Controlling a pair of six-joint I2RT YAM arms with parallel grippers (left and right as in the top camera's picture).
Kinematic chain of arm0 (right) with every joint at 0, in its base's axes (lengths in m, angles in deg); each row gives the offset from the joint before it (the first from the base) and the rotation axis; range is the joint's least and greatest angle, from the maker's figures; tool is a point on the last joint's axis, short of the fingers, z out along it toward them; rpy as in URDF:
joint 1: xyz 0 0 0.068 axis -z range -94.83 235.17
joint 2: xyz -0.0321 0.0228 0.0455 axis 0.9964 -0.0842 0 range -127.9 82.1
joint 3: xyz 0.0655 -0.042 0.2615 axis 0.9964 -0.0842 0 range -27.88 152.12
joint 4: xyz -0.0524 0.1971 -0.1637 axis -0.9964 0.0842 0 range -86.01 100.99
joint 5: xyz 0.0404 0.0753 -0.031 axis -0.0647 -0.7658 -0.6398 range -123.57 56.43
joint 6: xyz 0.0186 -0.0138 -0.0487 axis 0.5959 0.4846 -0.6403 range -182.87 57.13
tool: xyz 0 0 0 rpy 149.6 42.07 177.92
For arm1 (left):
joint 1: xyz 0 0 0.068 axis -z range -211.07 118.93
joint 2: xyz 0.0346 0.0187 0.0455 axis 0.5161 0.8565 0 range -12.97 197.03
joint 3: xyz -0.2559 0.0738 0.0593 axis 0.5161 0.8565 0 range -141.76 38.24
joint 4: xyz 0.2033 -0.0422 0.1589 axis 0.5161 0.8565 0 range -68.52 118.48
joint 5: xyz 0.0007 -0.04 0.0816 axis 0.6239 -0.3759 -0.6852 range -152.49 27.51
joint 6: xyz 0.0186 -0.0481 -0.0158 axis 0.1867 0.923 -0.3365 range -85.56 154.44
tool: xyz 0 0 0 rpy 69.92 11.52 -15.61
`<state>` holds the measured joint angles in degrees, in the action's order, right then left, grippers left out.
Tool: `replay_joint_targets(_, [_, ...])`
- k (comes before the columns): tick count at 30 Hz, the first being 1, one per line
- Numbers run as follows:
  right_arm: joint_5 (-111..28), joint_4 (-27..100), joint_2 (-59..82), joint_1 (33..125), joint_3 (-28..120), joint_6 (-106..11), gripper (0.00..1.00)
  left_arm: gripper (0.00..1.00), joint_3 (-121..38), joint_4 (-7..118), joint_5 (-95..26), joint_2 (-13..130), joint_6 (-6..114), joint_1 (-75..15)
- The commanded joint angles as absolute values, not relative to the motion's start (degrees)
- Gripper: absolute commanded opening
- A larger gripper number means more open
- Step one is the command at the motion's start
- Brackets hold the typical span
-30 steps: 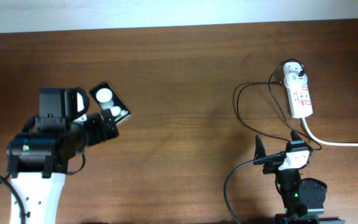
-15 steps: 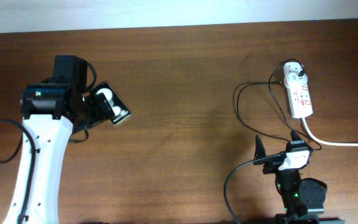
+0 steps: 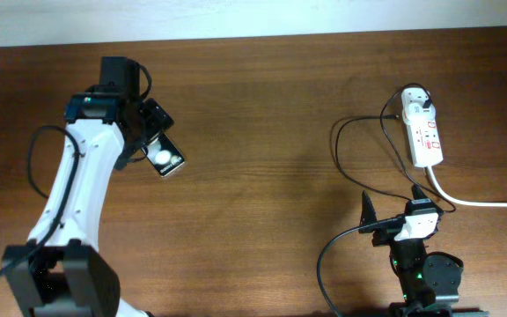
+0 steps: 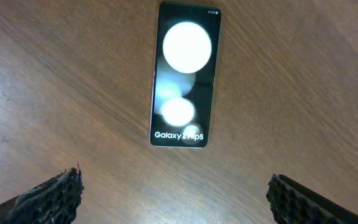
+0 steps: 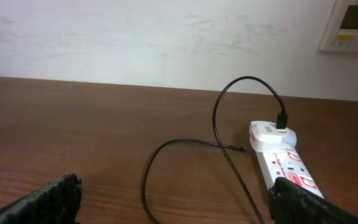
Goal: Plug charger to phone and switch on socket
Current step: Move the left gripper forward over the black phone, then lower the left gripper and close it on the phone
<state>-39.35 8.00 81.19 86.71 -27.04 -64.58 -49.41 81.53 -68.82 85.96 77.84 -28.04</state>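
The phone (image 4: 185,74) lies flat on the wooden table, its glossy black face showing two white round reflections and small white lettering. My left gripper (image 4: 176,200) hovers open above the table just short of its lettered end, nothing between its fingers (image 4: 55,198). Overhead, that gripper (image 3: 151,126) covers part of the phone (image 3: 167,160). The socket (image 3: 425,134) lies at the far right with the white adapter (image 3: 416,99) plugged in. The charger cable (image 5: 222,134) loops over the table and its plug tip (image 5: 240,148) lies loose beside the socket (image 5: 286,167). My right gripper (image 5: 176,202) is open and empty, well short of them.
A thick white cord (image 3: 482,202) runs from the socket off the right edge. The right arm's own black cable (image 3: 328,255) curls near its base. A white wall (image 5: 166,37) stands behind the table's far edge, with a wall panel (image 5: 353,25) at the upper right.
The left arm has swung from the near left out toward the far side and now reaches over the phone. The phone, the charger and the right arm have not moved.
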Motion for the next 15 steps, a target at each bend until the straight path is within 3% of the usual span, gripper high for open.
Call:
replay_joint_targets(1, [-38.9,8.0,81.7,87.1,-27.6,-64.6,0.99,1.00,-50.3,79.5,-68.7,89.1,77.4,-28.8])
replay_joint_targets(10, [-38.9,8.0,81.7,87.1,-27.6,-64.6,0.99,1.00,-66.0,83.3,-65.2,106.4,69.9,-30.0])
replay_joint_targets(15, [-38.9,8.0,81.7,87.1,-27.6,-64.6,0.99,0.99,-67.1,84.8,-63.7,112.2,68.2,-30.8])
